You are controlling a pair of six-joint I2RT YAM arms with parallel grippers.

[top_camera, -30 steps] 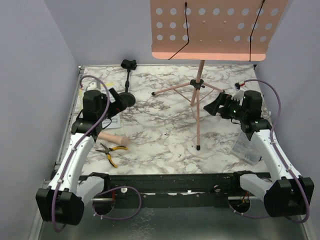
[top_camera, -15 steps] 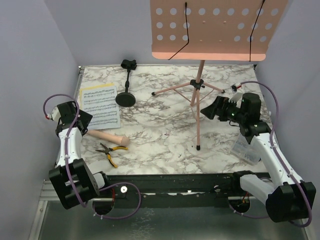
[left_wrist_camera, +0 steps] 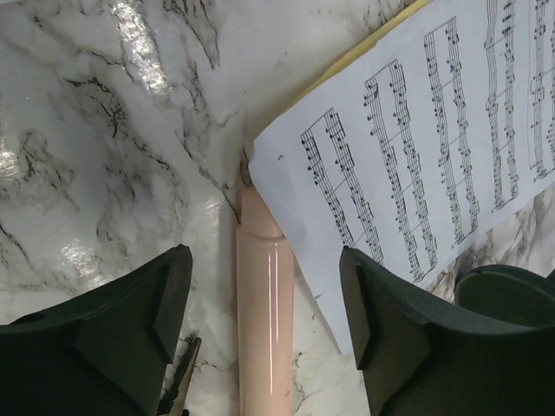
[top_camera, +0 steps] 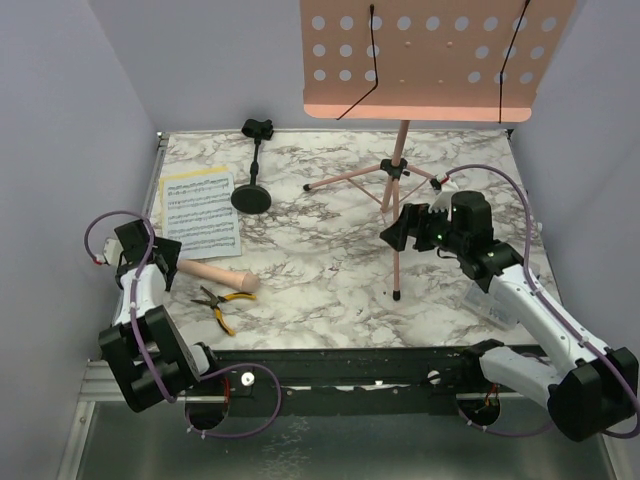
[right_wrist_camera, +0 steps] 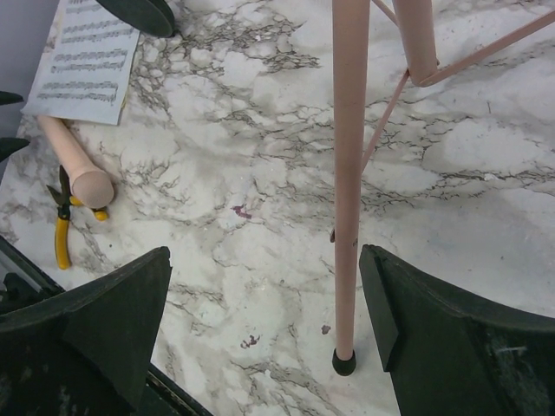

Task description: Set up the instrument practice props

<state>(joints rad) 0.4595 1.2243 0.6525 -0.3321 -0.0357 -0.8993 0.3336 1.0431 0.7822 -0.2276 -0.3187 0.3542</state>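
Observation:
The pink perforated desk (top_camera: 430, 60) stands high at the back on its pink tripod pole (top_camera: 397, 200). White and yellow sheet-music pages (top_camera: 200, 212) lie flat at the left. The beige microphone (top_camera: 215, 273) lies just in front of them, and the black mic stand (top_camera: 250, 198) lies to their right. My left gripper (top_camera: 162, 270) is open, low at the microphone's left end; the handle (left_wrist_camera: 264, 329) lies between the jaws (left_wrist_camera: 263, 286), untouched. My right gripper (top_camera: 395, 232) is open beside the near tripod leg (right_wrist_camera: 349, 173), which stands between the jaws (right_wrist_camera: 264, 260) near the right finger.
Yellow-handled pliers (top_camera: 215, 305) lie just in front of the microphone, their tip by my left finger (left_wrist_camera: 180, 381). A clear plastic box (top_camera: 497, 302) sits under my right arm at the front right. Walls close in on the left, back and right.
My left arm swung from over the sheet music to the table's left edge and dropped to the microphone's end. My right gripper moved left, up to the near tripod leg.

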